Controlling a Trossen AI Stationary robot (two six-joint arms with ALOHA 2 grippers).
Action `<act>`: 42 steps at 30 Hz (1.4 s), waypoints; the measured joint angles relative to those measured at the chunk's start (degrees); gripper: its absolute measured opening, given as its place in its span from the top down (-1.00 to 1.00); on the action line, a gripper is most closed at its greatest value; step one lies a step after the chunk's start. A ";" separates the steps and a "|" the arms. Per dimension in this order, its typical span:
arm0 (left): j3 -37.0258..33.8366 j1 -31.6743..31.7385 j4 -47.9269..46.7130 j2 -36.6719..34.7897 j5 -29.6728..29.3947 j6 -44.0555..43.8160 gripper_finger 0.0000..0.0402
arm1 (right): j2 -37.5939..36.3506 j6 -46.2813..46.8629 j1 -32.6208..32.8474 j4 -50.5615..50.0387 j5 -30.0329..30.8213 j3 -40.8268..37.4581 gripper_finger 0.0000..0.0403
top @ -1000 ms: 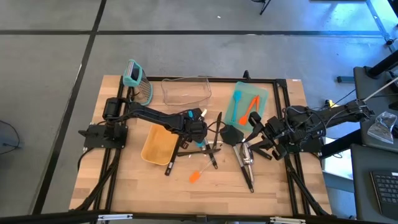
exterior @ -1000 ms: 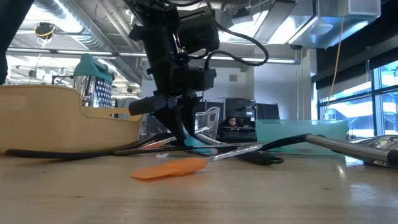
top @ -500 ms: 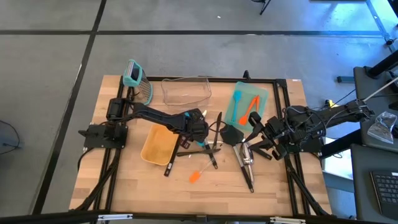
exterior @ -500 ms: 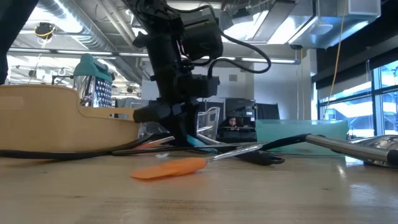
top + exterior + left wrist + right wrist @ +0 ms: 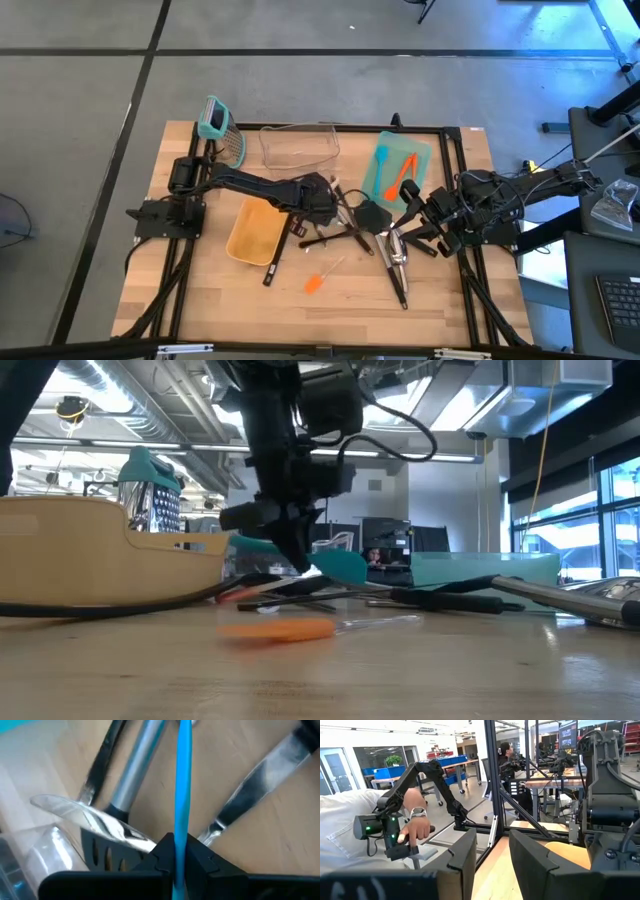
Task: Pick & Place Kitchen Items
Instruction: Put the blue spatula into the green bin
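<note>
Slim teal spatula [image 5: 183, 780], thin blue edge, clamped in left tool [image 5: 181, 851]

Two arms, one hand each: left hand [image 5: 322, 200] and right hand [image 5: 415, 222].

Containers on the surface [image 5: 440, 300], three: one tan tray [image 5: 252, 235], one clear bin [image 5: 300, 146], one teal tray [image 5: 412, 152].

One grater [image 5: 224, 132].

Teal spatulas, two: one in the teal tray [image 5: 381, 160], one in the left hand [image 5: 340, 566].

Orange spatulas, two: one in the teal tray [image 5: 405, 174], one loose [image 5: 315, 283].

One silver scoop [image 5: 396, 248].

One black turner [image 5: 372, 215] shows clearly. The other dark-handled pieces in the pile [image 5: 340, 238] overlap too much to count.

Two people in the right wrist view: one near [image 5: 340, 820], one farther [image 5: 507, 751].
</note>
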 joint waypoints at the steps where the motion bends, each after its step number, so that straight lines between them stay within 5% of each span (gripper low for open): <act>1: 0.02 -0.02 0.17 0.03 0.00 -0.32 0.92 | 0.01 0.00 0.00 0.00 0.00 0.00 0.41; 12: 1.88 -0.99 2.32 -6.54 7.00 -12.08 0.93 | 0.02 -0.02 -0.02 -1.40 -0.02 -0.04 0.41; 17: 1.84 0.23 18.26 -14.74 14.55 -19.81 0.93 | 0.02 -0.02 -0.02 -1.36 -0.02 -0.04 0.41; 24: -2.38 -0.17 46.24 -20.88 17.59 -25.54 0.93 | 0.02 -1.92 0.02 -1.49 0.40 -0.04 0.41; 34: -14.78 -0.02 84.95 -15.93 17.83 -40.37 0.93 | 5.24 -11.35 0.24 -1.83 17.98 -0.02 0.40; 42: -15.30 -0.42 89.18 -14.31 16.48 -39.71 0.93 | 9.82 -4.32 0.24 9.30 27.03 -0.04 0.17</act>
